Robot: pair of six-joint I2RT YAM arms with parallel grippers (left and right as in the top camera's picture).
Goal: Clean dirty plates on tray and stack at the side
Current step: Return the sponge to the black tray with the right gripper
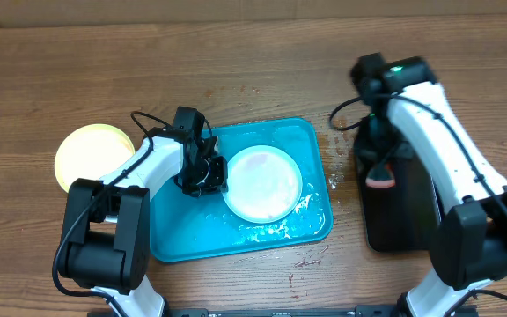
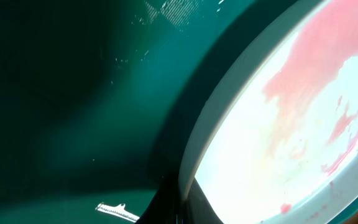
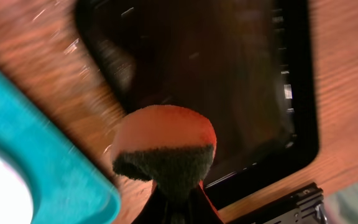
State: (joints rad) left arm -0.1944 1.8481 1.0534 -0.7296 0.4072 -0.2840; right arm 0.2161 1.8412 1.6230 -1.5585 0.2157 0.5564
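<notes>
A brown wooden bench (image 1: 236,62) carries the turquoise tray (image 1: 183,238) in the middle and a smaller black tray (image 1: 403,224) at the right. One pale plate (image 1: 262,183) lies flat inside the turquoise tray, toward its right half. The left wrist view shows red sauce smears (image 2: 309,68) across its white centre. A yellow-green plate (image 1: 86,154) rests on the bench to the left of the tray, apart from it. The left end effector (image 1: 205,173) is low over the tray, right at the left rim of the pale plate. Its fingers are closed, but whether on that rim I cannot tell, as they are nearly out of the wrist picture. The right end effector (image 3: 176,202) is above the black tray and pinches a sponge (image 3: 163,146) - orange on one side, dark and rough on the other. Wet, shiny patches (image 1: 280,231) lie on the tray floor near the front rim.
</notes>
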